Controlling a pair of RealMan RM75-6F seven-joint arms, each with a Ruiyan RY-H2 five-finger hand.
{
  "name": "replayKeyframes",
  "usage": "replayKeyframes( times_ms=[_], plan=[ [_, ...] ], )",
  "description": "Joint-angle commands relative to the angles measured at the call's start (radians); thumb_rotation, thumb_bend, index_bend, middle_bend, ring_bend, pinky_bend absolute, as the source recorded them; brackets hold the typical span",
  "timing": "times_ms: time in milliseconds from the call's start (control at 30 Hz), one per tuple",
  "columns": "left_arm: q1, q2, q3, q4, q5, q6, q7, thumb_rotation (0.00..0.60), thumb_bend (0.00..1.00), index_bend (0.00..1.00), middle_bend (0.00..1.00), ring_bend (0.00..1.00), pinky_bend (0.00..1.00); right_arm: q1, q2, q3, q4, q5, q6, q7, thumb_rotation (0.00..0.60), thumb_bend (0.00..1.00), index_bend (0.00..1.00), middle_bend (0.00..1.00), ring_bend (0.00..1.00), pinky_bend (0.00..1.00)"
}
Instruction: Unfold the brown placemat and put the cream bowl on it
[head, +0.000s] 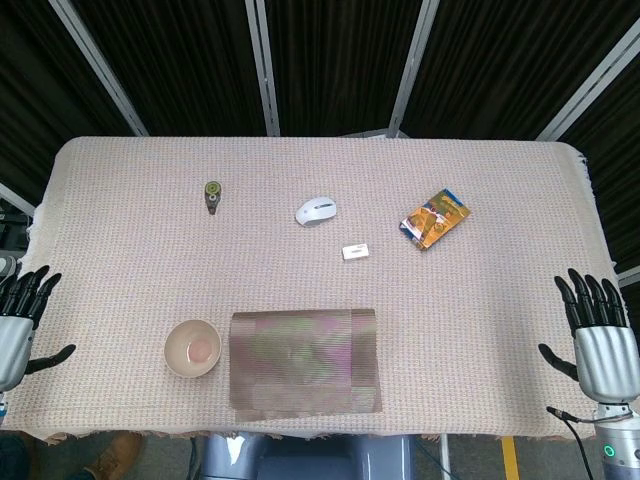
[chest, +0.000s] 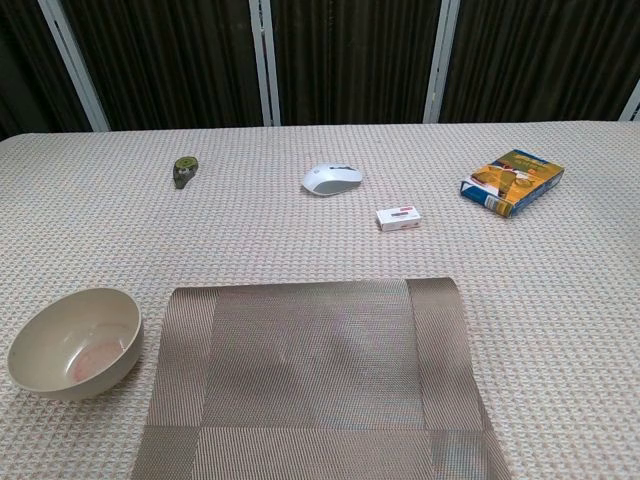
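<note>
Waiting hands, flat placemat, bowl beside it

Spreading apart and holding nothing, the dark fingers of the right hand point away from the robot at the desk's right edge. The left hand sits at the left edge, its fingers likewise splayed and empty. Both hands show only in the head view and are well apart from everything on the desk, which is covered in a pale woven cloth.

Near the front edge lies the brown woven rectangular placemat, flat on the cloth. Just beside its left edge, not on it, stands the cream round bowl, upright, with a pinkish patch inside.

Farther back lie a small olive-green tape dispenser, a white computer mouse, a small white box with a red mark, and an orange and blue carton to the right.
</note>
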Motion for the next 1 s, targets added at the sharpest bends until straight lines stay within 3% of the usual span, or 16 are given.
replayKeyframes(
  times_ms=[33,267,333,467,733,900,1000],
  plan=[
    [-0.001,-0.001,0.001,0.003,0.0,-0.004,-0.003,0.6,0.0,0.0,0.0,0.0,0.0,0.001,0.005,-0.002,-0.007,0.001,-0.007,0.004,0.6,0.0,0.0,0.0,0.0,0.0],
    [-0.026,-0.01,0.05,0.035,0.078,-0.052,-0.07,0.6,0.0,0.0,0.0,0.0,0.0,0.003,0.012,-0.005,-0.027,0.006,-0.022,0.003,0.6,0.0,0.0,0.0,0.0,0.0],
    [-0.056,-0.037,0.093,0.053,0.134,-0.116,-0.062,0.6,0.0,0.0,0.0,0.0,0.0,0.002,0.018,-0.004,-0.032,0.011,-0.025,0.011,0.6,0.0,0.0,0.0,0.0,0.0],
    [-0.103,-0.104,0.13,0.095,0.201,-0.198,-0.018,0.6,0.0,0.01,0.0,0.0,0.0,0.003,0.029,-0.005,-0.037,0.019,-0.036,0.02,0.6,0.0,0.0,0.0,0.0,0.0],
    [-0.16,-0.26,0.12,0.175,0.256,-0.231,0.055,0.6,0.0,0.18,0.0,0.0,0.0,-0.002,0.052,-0.004,-0.038,0.037,-0.047,0.066,0.6,0.0,0.0,0.0,0.0,0.0],
    [-0.174,-0.3,0.116,0.184,0.235,-0.266,0.116,0.6,0.0,0.27,0.0,0.0,0.0,-0.009,0.065,-0.003,-0.04,0.048,-0.049,0.095,0.6,0.0,0.0,0.0,0.0,0.0],
    [-0.178,-0.324,0.113,0.194,0.218,-0.281,0.148,0.6,0.07,0.31,0.0,0.0,0.0,-0.011,0.073,-0.003,-0.04,0.053,-0.05,0.116,0.6,0.0,0.0,0.0,0.0,0.0]
  ],
)
